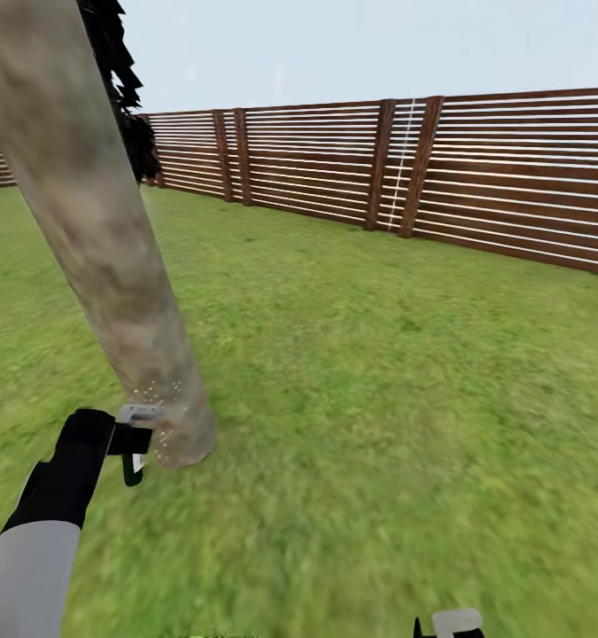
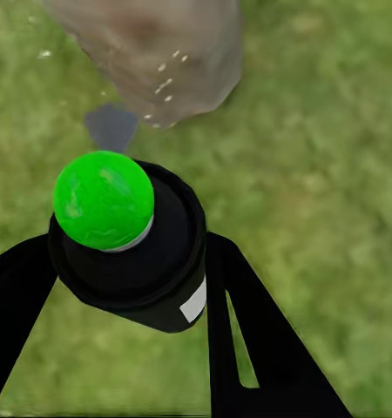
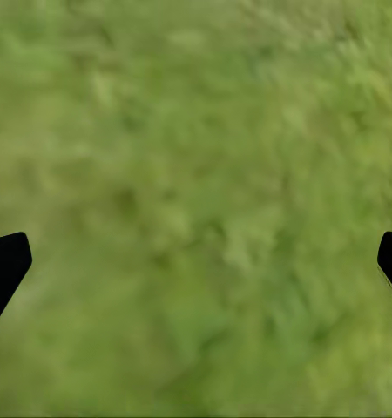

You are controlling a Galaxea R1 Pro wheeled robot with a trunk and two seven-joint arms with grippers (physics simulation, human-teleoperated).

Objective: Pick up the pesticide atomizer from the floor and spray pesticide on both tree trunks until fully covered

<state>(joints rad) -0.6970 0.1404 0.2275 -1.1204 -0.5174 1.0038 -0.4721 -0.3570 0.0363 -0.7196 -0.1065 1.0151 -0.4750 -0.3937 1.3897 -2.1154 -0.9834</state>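
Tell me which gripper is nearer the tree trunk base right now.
Left. The left gripper sits right beside the tree trunk base, holding the pesticide atomizer aimed at it. The right gripper is low at the view's bottom edge, off over grass.

The left pincer hangs low over the lawn, just beside the base of the tree trunk. White pesticide speckles dot the bark above it. Well beyond runs the wooden fence.
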